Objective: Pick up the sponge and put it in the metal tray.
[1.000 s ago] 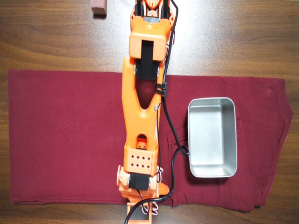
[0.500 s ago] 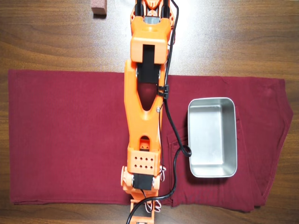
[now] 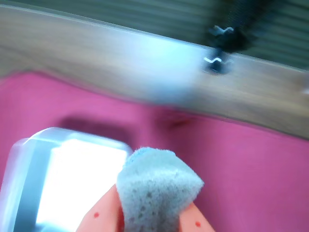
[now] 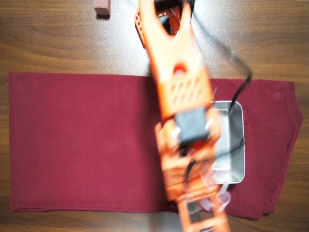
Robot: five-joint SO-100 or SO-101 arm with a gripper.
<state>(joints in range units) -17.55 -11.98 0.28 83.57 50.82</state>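
sponge [image 3: 155, 188] clamped in hand [image 3: 147, 220] | beside metal tray [image 3: 29, 164]

Both views bright w/ motion blur; glare whites out the metal tray [image 3: 72, 183] in wrist view.

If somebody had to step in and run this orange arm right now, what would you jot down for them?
Gripper: shut on the sponge, lifted off the red cloth.
Metal tray: on the cloth, partly hidden under the arm in the overhead view; in the wrist view it sits left of the sponge, apparently empty.
Done: sponge picked up.
Left: carry it over the tray, lower, open the jaws.
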